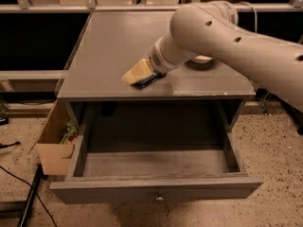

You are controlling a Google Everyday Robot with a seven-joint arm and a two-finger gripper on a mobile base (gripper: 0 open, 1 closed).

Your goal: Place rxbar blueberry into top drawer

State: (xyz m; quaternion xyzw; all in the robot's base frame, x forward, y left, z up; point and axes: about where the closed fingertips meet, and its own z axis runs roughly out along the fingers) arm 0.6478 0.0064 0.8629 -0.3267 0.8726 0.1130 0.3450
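Note:
My gripper (136,73) hangs over the front part of the grey table top (109,46), its cream fingers open. The rxbar blueberry (150,80), a dark navy-blue wrapper, shows along the fingers' lower edge and lies on the table beneath them. The top drawer (156,190) stands pulled out below the table's front edge; its inside shows bare grey wood and its small knob (159,198) faces me. The gripper is behind and above the drawer opening.
A cream round bowl (204,59) sits on the table at the right, mostly hidden by my arm (236,41). A tan cardboard box (54,148) with green items stands on the floor left of the drawer. Cables lie on the speckled floor at the left.

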